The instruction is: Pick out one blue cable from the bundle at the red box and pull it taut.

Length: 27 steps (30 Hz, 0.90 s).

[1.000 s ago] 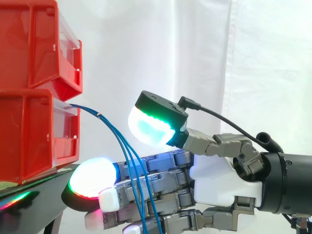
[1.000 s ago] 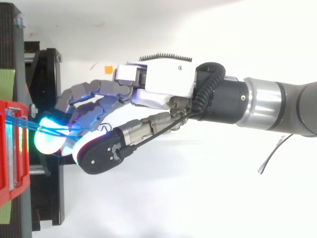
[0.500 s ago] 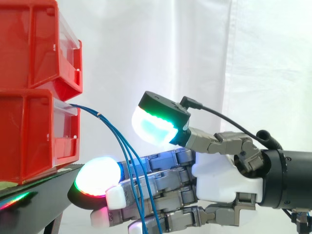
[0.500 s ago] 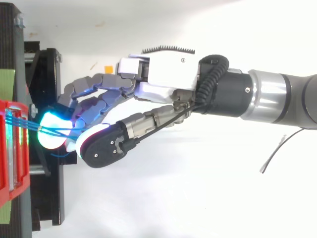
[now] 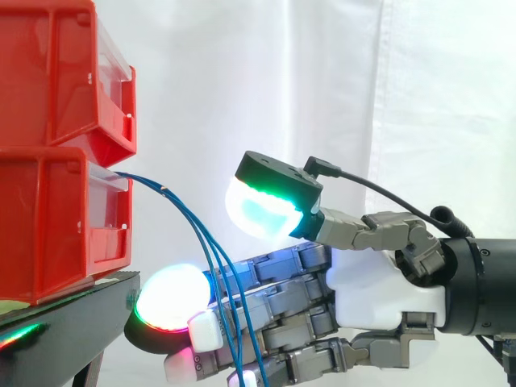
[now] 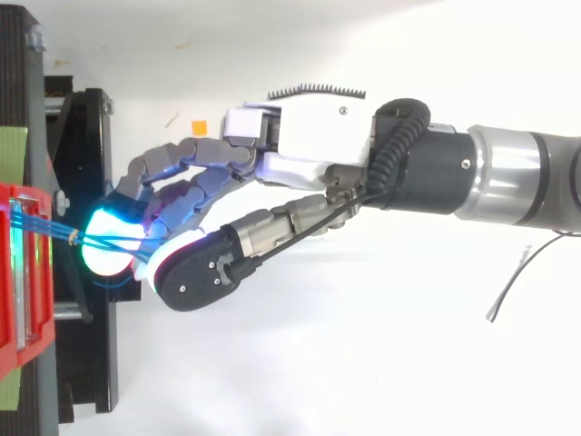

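Hand (image 5: 379, 294) is open: fingers reach out with a slight bend. The thumb sits raised above them, its green-cyan pad (image 5: 262, 211) well apart from the finger pads. Nothing is pinched between thumb and fingers.

Blue cable bundle (image 5: 187, 218) leaves the front of the lower red bin (image 5: 48, 226), which is just beyond the fingertips and a bit above them. It arcs down under the thumb pad. Then it crosses the fingers on the side-camera side and drops below the hand. The strands hang in a slack curve, not taut, and spread apart as they hang over the fingers.

In the top view the cables (image 6: 54, 232) run from the bin edge (image 6: 14, 272) straight to the glowing fingertip (image 6: 109, 250) and pass above it.

Upper red bin (image 5: 56, 72) is stacked on the lower one, above and beyond the fingertips. Black stand (image 5: 64, 322) is level with the fingertips, just past them. White curtain (image 5: 322, 81) behind the hand.
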Each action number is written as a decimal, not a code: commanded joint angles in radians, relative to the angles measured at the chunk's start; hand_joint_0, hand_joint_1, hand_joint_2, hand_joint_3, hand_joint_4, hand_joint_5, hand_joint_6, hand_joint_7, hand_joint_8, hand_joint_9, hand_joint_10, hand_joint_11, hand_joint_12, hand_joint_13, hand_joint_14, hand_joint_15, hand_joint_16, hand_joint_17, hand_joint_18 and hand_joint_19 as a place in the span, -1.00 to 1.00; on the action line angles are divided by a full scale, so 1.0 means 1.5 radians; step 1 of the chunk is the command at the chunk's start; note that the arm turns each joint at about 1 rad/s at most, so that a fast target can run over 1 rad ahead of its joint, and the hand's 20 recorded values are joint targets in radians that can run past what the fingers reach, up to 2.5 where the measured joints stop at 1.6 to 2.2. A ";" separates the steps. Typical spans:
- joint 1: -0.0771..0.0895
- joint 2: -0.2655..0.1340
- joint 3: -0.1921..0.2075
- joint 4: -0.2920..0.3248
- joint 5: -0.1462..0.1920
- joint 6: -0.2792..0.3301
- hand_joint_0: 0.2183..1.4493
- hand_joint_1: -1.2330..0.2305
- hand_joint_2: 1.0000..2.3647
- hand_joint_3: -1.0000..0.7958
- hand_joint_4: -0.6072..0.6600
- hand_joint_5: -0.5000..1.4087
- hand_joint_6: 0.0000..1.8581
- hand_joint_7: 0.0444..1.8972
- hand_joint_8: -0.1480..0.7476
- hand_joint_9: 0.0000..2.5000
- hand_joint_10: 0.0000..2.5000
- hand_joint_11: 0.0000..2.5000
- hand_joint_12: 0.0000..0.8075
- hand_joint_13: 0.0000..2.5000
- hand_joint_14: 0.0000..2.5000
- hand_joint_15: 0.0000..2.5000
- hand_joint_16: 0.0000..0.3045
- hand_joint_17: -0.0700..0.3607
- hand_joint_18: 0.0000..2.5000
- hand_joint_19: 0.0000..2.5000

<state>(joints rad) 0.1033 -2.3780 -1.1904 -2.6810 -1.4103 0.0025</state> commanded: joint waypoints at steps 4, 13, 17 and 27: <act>0.001 0.015 0.000 -0.036 -0.014 -0.002 -0.35 -0.11 -0.99 -0.35 0.44 -0.64 -0.46 -0.12 -0.06 -0.34 -0.99 -0.65 -0.20 -0.55 -0.99 -0.75 -0.71 -0.22 -0.56 -0.52; 0.002 0.017 0.000 -0.038 -0.014 0.000 -0.34 -0.11 -0.99 -0.34 0.43 -0.64 -0.46 -0.12 -0.06 -0.33 -0.99 -0.66 -0.20 -0.54 -0.99 -0.74 -0.72 -0.22 -0.56 -0.51; 0.001 0.017 0.007 -0.038 -0.013 0.000 -0.34 -0.11 -0.99 -0.34 0.43 -0.64 -0.46 -0.12 -0.06 -0.33 -0.99 -0.65 -0.20 -0.54 -0.99 -0.75 -0.71 -0.22 -0.56 -0.51; 0.005 0.016 0.012 0.005 -0.010 -0.013 -0.32 -0.10 -0.99 -0.32 0.43 -0.64 -0.46 -0.12 -0.06 -0.33 -0.99 -0.65 -0.20 -0.53 -0.99 -0.74 -0.71 -0.22 -0.55 -0.52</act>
<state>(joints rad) 0.1070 -2.3541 -1.1724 -2.7047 -1.4265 -0.0108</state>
